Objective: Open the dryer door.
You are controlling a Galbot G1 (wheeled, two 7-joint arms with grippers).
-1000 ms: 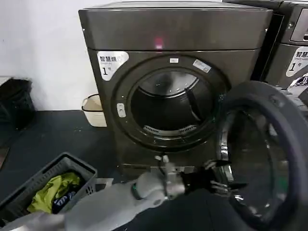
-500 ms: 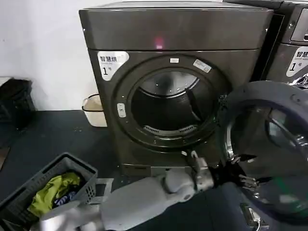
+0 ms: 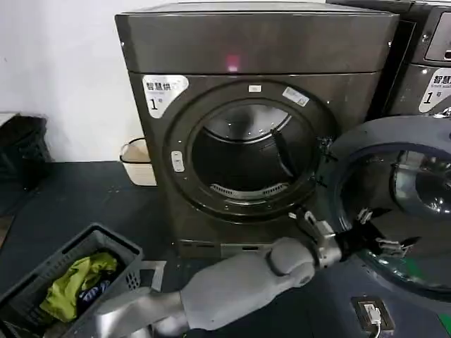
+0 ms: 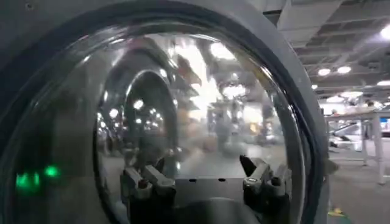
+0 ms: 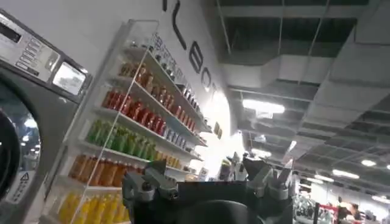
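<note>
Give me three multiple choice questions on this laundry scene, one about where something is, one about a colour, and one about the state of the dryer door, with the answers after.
1. Where does the laundry basket stand?
A. on top of the dryer
B. on the floor, left of the dryer
C. inside the drum

2. What colour is the small light on the dryer's top panel?
A. pink
B. blue
C. white

3. How does the dryer door stand?
A. shut flat
B. swung wide open to the right
C. taken off and laid on the floor

Answers: 1 B, the head view shows the basket low on the dark floor at the left. 2 A, the light glows pink above the drum opening. 3 B, the empty drum is exposed and the left gripper is at the door's inner face, fingers open.
</note>
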